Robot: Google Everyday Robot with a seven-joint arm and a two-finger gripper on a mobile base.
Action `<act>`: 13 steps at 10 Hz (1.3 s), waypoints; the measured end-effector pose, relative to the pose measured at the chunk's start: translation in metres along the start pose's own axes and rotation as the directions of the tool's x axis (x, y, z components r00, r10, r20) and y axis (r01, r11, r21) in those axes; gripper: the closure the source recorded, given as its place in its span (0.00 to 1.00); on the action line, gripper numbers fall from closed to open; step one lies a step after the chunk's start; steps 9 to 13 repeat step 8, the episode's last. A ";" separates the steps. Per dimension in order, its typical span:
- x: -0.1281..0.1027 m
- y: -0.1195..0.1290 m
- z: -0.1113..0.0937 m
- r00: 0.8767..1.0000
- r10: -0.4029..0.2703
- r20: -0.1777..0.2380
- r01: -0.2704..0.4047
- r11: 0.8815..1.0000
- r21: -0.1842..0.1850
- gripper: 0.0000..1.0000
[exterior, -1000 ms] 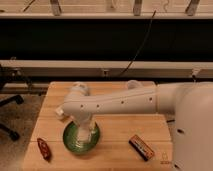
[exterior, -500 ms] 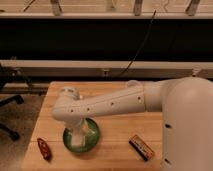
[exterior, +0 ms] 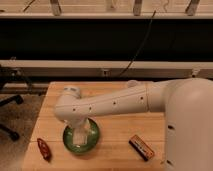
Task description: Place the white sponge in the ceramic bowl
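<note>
The claw (exterior: pixel 81 136) hangs straight down over the bowl (exterior: pixel 70 141), its tip above the rim. It shows only as a pale shape against the green glaze. Whether it is clenched or released I cannot tell, and the sponge cannot be picked out from it: a whitish patch sits at the tip, over the bowl, but it could be the sponge or part of the claw itself. If the sponge is there, it is in or just above the bowl's middle.

The arm (exterior: pixel 107 104) reaches in from the right, bends at an elbow above the bowl's left side, and hides much of the bowl's far rim. The bowl sits near the front left of the bench (exterior: pixel 116 139). A red packet (exterior: pixel 43 149) lies near the bowl on its left, and a dark bar (exterior: pixel 142 147) lies well apart on its right.

The likely risks, as I judge them: a soft sponge may cling to a pad and lift back out when the claw rises; a release from too high could bounce it off the glossy curve and over the rim; and a claw pressed low could nudge or tip the shallow bowl toward the bench's front edge.
</note>
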 end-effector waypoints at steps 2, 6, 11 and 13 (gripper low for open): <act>0.004 0.002 -0.002 1.000 0.003 -0.009 -0.003 1.000 -0.004 0.20; 0.006 0.012 -0.001 1.000 0.006 -0.013 -0.007 1.000 -0.009 0.20; 0.004 -0.002 -0.002 1.000 0.002 -0.019 -0.002 1.000 -0.005 0.20; 0.004 -0.002 -0.002 1.000 0.002 -0.019 -0.002 1.000 -0.005 0.20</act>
